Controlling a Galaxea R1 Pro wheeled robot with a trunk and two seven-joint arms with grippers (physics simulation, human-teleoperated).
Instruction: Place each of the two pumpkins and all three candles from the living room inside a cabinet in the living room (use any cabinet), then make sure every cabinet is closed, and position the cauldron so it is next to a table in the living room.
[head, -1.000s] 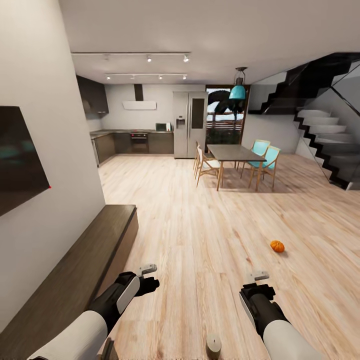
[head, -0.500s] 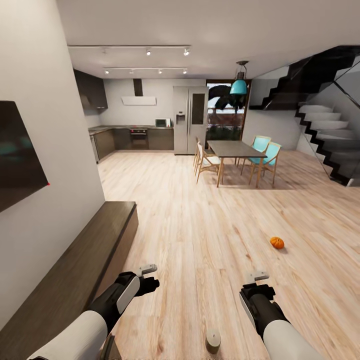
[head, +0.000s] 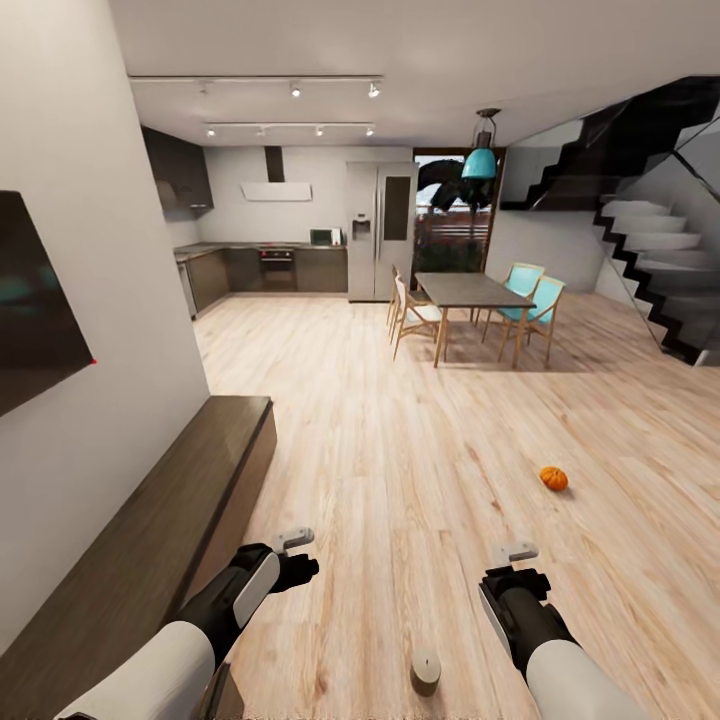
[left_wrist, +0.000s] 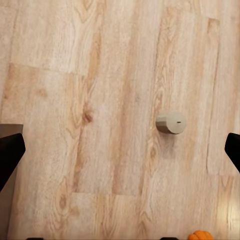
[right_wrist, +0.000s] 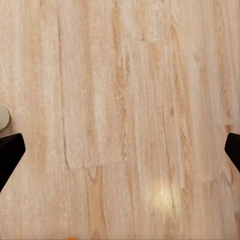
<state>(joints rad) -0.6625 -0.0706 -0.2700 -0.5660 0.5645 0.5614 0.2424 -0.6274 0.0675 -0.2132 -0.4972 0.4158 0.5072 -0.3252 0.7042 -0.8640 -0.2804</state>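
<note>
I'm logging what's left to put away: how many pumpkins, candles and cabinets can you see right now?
Small round orange pumpkin on the wooden floor: 1
Short pale beige cylindrical candle on the floor: 1
Long low dark-brown wooden cabinet along the wall: 1
Total: 3

Your right gripper (right_wrist: 120, 152) looks straight down at pale wooden floor (right_wrist: 130, 100), the planks running lengthwise through the frame with darker grain streaks and a few staggered board joints. Its two dark fingertips (right_wrist: 10, 152) poke in from opposite edges of the frame, set wide apart, with nothing but bare boards between them. At one edge, just beside a fingertip, you catch a sliver of a pale round candle (right_wrist: 3, 117). A soft bright patch of light lies on the boards.
</note>
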